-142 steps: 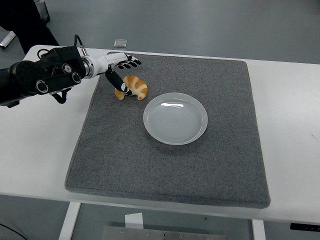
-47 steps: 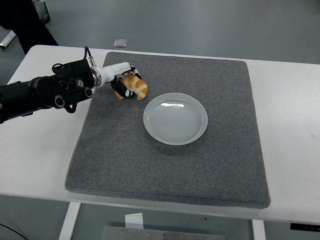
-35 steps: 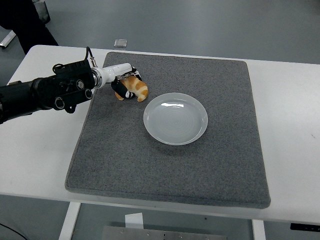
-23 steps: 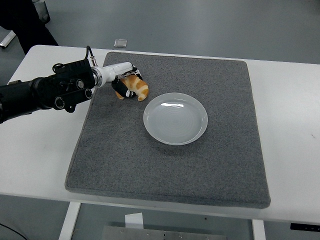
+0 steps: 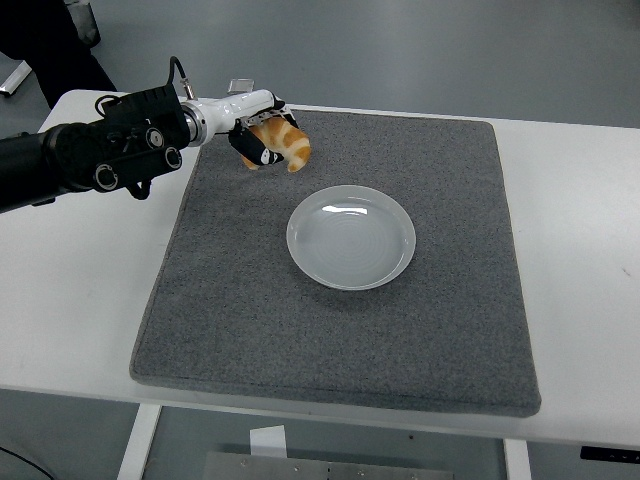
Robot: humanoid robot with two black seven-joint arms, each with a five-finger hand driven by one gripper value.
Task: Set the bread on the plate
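Observation:
The bread, a golden-brown croissant-shaped roll, hangs above the grey mat, held in the curled fingers of my left hand. It is up and to the left of the white round plate, which lies near the middle of the mat and holds nothing. My left arm reaches in from the picture's left edge. The right arm does not show.
A grey felt mat covers most of the white table. A small grey object lies on the floor beyond the table's far edge. A dark shape fills the top left corner.
My left hand closed around the bread on the mat, then lifted it up and a little to the right, toward the plate. The plate has not moved.

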